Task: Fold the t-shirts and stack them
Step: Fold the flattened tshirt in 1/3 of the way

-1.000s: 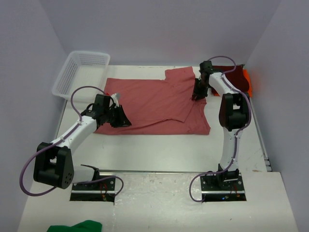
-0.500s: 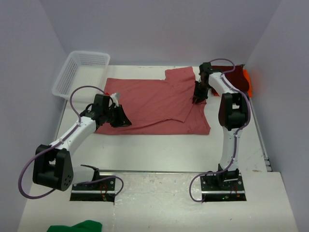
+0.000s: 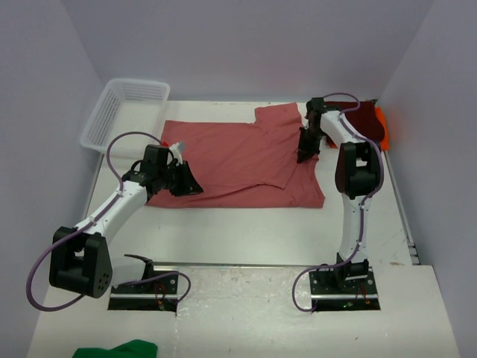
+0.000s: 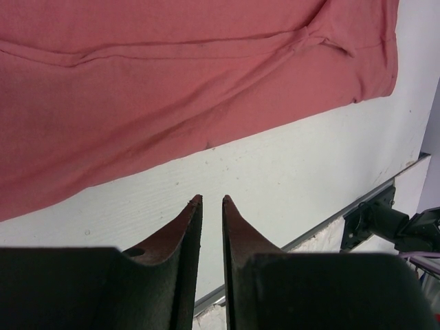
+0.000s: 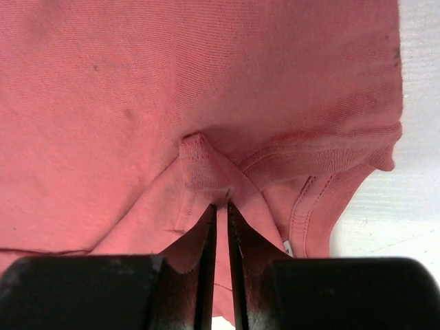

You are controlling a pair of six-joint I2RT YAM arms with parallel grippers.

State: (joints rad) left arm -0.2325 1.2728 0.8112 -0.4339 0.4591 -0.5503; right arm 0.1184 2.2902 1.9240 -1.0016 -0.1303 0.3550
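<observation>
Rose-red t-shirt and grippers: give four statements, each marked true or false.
1. The right gripper pinches a fold of the rose-red cotton t-shirt. True.
2. The left gripper grips that shirt. False: it holds nothing, jaws slightly apart over the white table.
3. The white plastic mesh basket stands at the table's far left corner. True.
4. The bright orange shirt lies in that basket. False: it lies far right, beside the dark maroon shirt.

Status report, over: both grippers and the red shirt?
Right gripper pinches a fold of rose t-shirt. Left gripper slightly open, empty, beside its edge. Nothing lies on it.
</observation>
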